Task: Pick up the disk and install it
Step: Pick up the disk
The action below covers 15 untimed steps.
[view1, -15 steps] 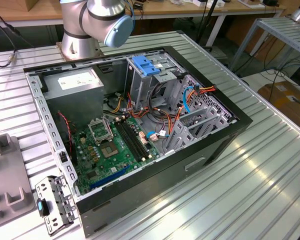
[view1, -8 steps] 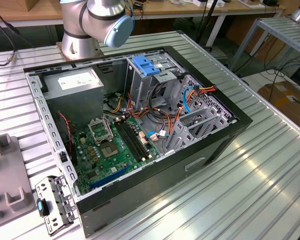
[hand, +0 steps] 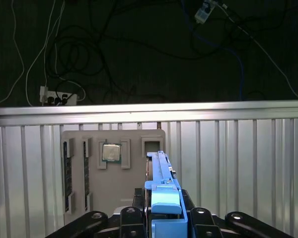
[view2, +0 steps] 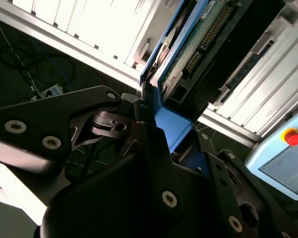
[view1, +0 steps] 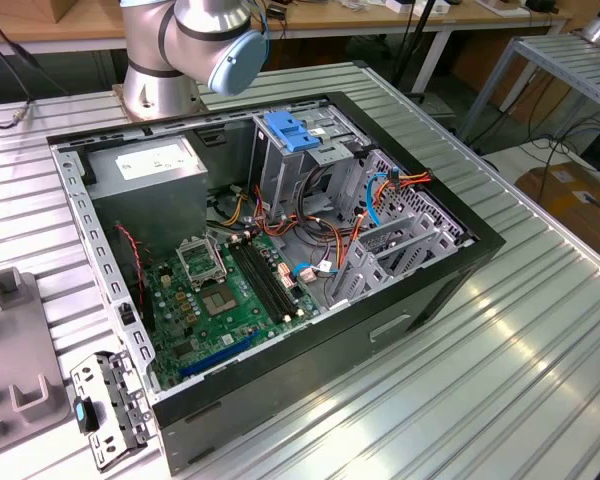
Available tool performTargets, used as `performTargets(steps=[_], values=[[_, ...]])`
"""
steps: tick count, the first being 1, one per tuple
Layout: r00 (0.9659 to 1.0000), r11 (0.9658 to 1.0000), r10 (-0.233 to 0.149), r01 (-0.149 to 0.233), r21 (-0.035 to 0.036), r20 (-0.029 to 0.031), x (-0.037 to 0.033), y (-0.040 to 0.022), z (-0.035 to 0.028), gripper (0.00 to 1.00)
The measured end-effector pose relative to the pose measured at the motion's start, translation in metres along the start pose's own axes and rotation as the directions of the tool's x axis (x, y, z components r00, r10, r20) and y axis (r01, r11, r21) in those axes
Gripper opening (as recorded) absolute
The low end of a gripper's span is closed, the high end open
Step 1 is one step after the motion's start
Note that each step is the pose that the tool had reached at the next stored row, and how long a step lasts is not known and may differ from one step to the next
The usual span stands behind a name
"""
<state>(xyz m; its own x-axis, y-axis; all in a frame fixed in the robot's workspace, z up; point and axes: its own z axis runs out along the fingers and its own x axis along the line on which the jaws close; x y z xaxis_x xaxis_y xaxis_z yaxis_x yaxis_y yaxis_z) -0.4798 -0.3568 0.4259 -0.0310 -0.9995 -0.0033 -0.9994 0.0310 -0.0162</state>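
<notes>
My gripper (hand: 164,220) is shut on the disk (hand: 161,183), which stands edge-on between the black fingers (hand: 131,218), its blue side rail facing the first wrist view. In the second wrist view the disk (view2: 193,49) shows its green circuit board and a blue rail running up from the gripper (view2: 156,136). It is held in the air above the ribbed metal table (hand: 238,163), over a grey parts tray (hand: 114,171). The open computer case (view1: 280,260) lies on its side in the exterior view, with a drive cage topped by a blue handle (view1: 290,135).
Inside the case are a grey power-supply box (view1: 155,165), the green motherboard (view1: 230,290) and loose cables (view1: 380,195). The grey tray (view1: 10,350) and a metal bracket (view1: 105,405) lie at the exterior view's left. A pendant with a red button (view2: 290,136) hangs beyond the table.
</notes>
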Motion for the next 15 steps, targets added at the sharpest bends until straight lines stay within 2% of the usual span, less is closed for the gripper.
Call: performTargets(steps=[15], values=[[1.0,1.0,0.0,0.0,-0.0019,-0.0001,-0.0001,-0.0003,-0.0172,0.37]])
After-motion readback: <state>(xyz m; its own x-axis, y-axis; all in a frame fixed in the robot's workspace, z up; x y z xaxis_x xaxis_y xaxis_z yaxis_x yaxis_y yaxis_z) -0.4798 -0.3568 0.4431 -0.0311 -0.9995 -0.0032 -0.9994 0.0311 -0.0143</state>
